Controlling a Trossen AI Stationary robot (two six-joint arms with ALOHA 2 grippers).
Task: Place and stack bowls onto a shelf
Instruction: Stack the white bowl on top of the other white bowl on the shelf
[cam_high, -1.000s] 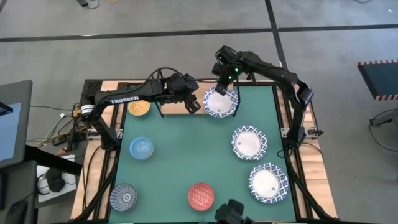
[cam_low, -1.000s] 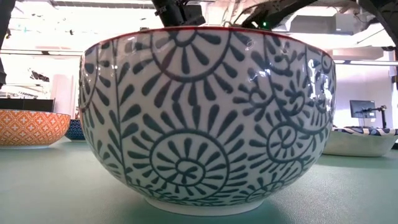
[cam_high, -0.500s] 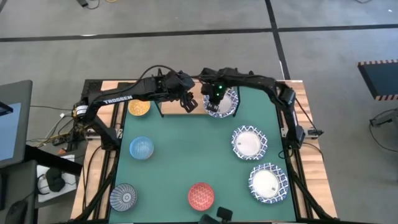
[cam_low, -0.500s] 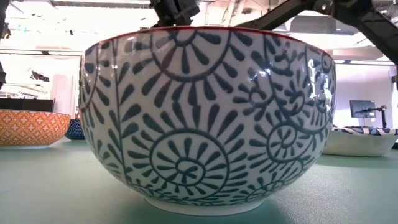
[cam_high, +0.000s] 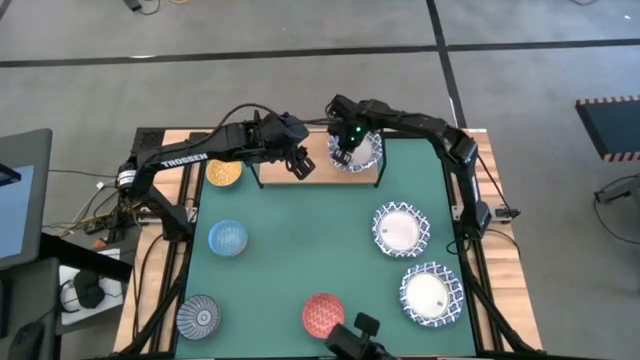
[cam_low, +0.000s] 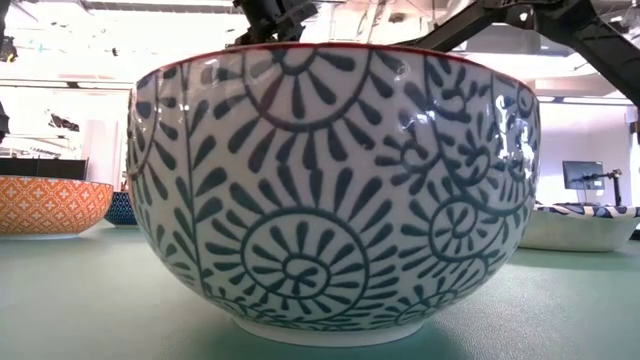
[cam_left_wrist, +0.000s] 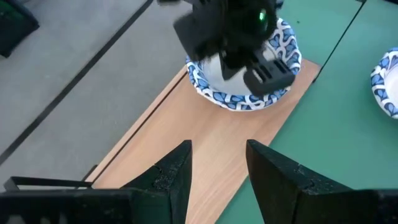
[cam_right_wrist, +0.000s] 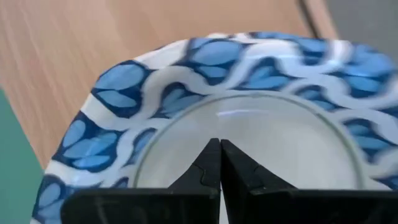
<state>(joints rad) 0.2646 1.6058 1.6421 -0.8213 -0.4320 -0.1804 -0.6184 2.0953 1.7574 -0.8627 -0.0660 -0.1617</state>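
A: Where is the right hand (cam_high: 344, 146) now?

B: Over the wide white bowl (cam_high: 362, 152) with the blue lattice rim, which sits on the right end of the shelf (cam_left_wrist: 205, 165). In the right wrist view its fingers are pressed together above the bowl's inside, holding nothing.

A: So that bowl counts as placed?

B: I'd judge so; it rests on the wooden plank at the table's far edge.

A: And the left hand (cam_left_wrist: 217, 171)?

B: It hovers over the plank just beside that bowl, fingers apart and empty.

A: What is left?

B: Two more lattice bowls (cam_high: 401, 229) lie on the green mat (cam_high: 300, 250) at the right, and the yellow bowl (cam_high: 223, 173), light blue bowl (cam_high: 227, 237), grey-blue bowl (cam_high: 198, 317) and red bowl (cam_high: 323, 315) wait on the left and near side.

A: Next move?

B: Probably the right hand lifts clear and fetches another lattice bowl to stack.
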